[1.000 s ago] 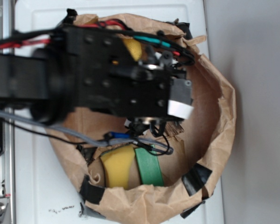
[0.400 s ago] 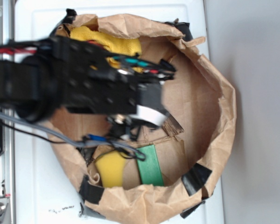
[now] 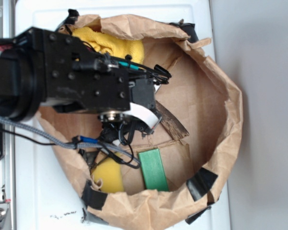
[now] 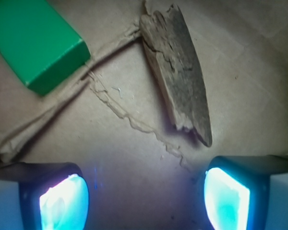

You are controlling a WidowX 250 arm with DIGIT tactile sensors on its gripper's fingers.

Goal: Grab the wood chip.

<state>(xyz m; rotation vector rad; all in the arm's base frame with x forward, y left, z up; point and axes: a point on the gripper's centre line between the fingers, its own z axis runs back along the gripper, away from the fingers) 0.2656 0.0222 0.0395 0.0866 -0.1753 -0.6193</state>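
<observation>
Now, in the exterior view, my arm (image 3: 62, 81) hangs over a brown paper enclosure (image 3: 221, 96) on the white counter (image 3: 38, 201). One wood chip (image 3: 173, 125) lies on the cardboard floor (image 3: 197, 100), showing just beside my wrist; my fingers are hidden under the arm. I count one green block (image 3: 153, 170), one yellow sponge (image 3: 108, 176) and one yellow cloth (image 3: 110, 45).

Then, in the wrist view, my fingers (image 4: 144, 196) are spread wide and hold nothing; two lit pads (image 4: 65, 203) show at the bottom. The wood chip (image 4: 180, 72) lies flat ahead of them, toward the right pad, apart from the green block (image 4: 36, 43). I judge this the approach step: next I must move forward, center over the chip and descend before closing.
</observation>
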